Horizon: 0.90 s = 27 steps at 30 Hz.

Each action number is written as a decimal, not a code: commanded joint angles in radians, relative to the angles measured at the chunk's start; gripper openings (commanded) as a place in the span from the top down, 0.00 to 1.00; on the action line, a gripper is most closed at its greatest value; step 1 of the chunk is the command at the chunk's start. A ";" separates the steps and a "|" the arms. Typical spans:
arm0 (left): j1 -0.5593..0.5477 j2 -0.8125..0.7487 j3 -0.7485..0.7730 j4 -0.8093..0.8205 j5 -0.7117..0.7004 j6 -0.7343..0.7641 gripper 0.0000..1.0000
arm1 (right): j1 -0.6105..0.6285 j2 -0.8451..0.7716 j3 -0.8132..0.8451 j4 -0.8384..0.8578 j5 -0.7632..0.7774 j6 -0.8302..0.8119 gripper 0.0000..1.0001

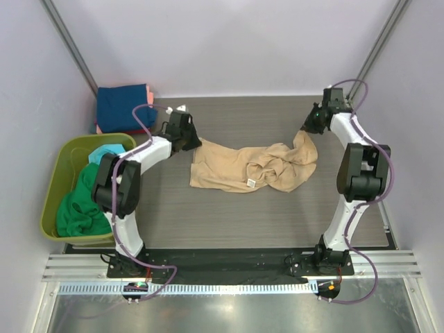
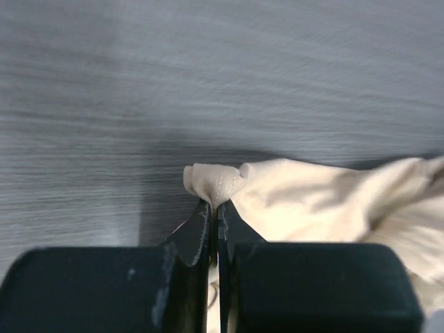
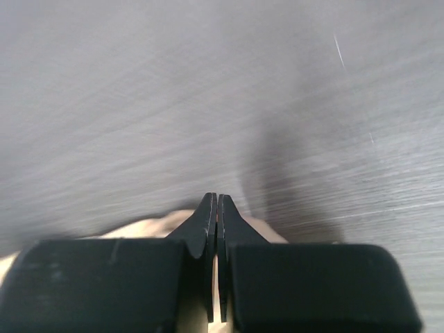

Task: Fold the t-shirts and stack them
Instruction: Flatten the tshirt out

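Because the tan tee (image 1: 239,166) is soft and light, it sags and bunches up, so I think the corners are the best spots to hold. It lies in the middle of the table (image 1: 229,222), its long side running left to right. The left end effector (image 2: 214,205) is pinched tight on the left corner. The right end effector (image 1: 309,126) pinches the right corner.

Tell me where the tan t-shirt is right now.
In the top view the tan t-shirt lies crumpled across the middle of the table, held at its left end by the left gripper and at its right end by the right gripper.
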 commanded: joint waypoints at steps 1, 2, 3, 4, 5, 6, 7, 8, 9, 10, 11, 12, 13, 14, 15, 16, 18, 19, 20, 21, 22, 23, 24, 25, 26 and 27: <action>0.006 -0.201 0.114 -0.085 -0.015 0.040 1.00 | 0.000 -0.192 0.138 -0.010 -0.057 0.018 0.99; 0.006 -0.232 0.125 -0.101 -0.015 0.048 1.00 | 0.000 -0.219 0.147 -0.011 -0.069 0.017 0.99; 0.006 -0.272 0.131 -0.110 -0.015 0.058 1.00 | 0.000 -0.293 0.152 -0.013 -0.082 0.012 0.99; 0.005 -0.343 0.139 -0.118 -0.017 0.068 1.00 | 0.000 -0.330 0.158 -0.011 -0.103 0.006 0.99; 0.006 -0.391 0.134 -0.124 -0.014 0.087 1.00 | 0.000 -0.374 0.158 -0.013 -0.112 0.001 0.99; 0.006 -0.433 0.131 -0.127 -0.011 0.095 1.00 | 0.000 -0.449 0.158 -0.011 -0.120 -0.003 0.99; 0.006 -0.526 0.120 -0.128 -0.009 0.107 1.00 | 0.000 -0.495 0.159 -0.011 -0.125 -0.008 0.99; 0.006 -0.569 0.114 -0.127 -0.005 0.126 1.00 | 0.000 -0.534 0.159 -0.014 -0.125 -0.017 0.99; 0.005 -0.611 0.111 -0.127 -0.008 0.137 1.00 | 0.000 -0.615 0.159 -0.016 -0.123 -0.019 0.99; 0.005 -0.701 0.104 -0.130 -0.008 0.150 1.00 | -0.001 -0.649 0.163 -0.019 -0.120 -0.020 0.99; 0.006 -0.740 0.093 -0.130 -0.009 0.161 1.00 | -0.001 -0.683 0.166 -0.033 -0.108 -0.025 0.99; 0.006 -0.782 0.093 -0.138 -0.015 0.176 1.00 | -0.001 -0.719 0.170 -0.045 -0.100 -0.025 0.99; 0.006 -0.819 0.090 -0.150 -0.014 0.189 1.00 | -0.001 -0.779 0.179 -0.056 -0.093 -0.028 0.99; 0.005 -0.896 0.075 -0.151 -0.009 0.196 1.00 | -0.001 -0.816 0.179 -0.071 -0.080 -0.034 0.99; 0.005 -0.931 0.065 -0.153 -0.003 0.212 1.00 | -0.001 -0.850 0.176 -0.076 -0.073 -0.039 0.99; 0.005 -0.970 0.056 -0.156 0.007 0.216 1.00 | -0.001 -0.928 0.164 -0.073 -0.065 -0.046 0.99; 0.005 -1.091 0.016 -0.150 0.012 0.226 1.00 | -0.001 -0.999 0.156 -0.073 -0.031 -0.077 0.99; 0.005 -1.138 0.001 -0.139 -0.008 0.227 1.00 | -0.001 -1.040 0.135 -0.068 -0.018 -0.088 0.99; 0.005 -1.175 -0.016 -0.133 -0.015 0.230 1.00 | 0.000 -1.101 0.126 -0.056 0.007 -0.097 0.99; 0.005 -1.239 -0.033 -0.130 -0.015 0.233 1.00 | 0.000 -1.132 0.121 -0.054 0.066 -0.103 0.99; 0.006 -1.264 -0.036 -0.130 -0.046 0.244 1.00 | 0.000 -1.157 0.106 -0.054 0.097 -0.106 0.99; 0.005 -1.281 -0.035 -0.133 -0.051 0.247 1.00 | 0.000 -1.175 0.100 -0.045 0.120 -0.108 0.99; 0.005 -1.310 -0.027 -0.138 -0.054 0.255 1.00 | 0.000 -1.204 0.100 -0.042 0.136 -0.114 0.99; 0.005 -1.318 -0.012 -0.147 -0.054 0.261 1.00 | 0.003 -1.212 0.107 -0.039 0.178 -0.114 0.99; 0.005 -1.324 -0.001 -0.155 -0.057 0.273 1.00 | 0.005 -1.215 0.116 -0.039 0.183 -0.115 0.99; 0.005 -1.329 0.011 -0.158 -0.057 0.278 1.00 | 0.006 -1.217 0.127 -0.038 0.187 -0.115 0.99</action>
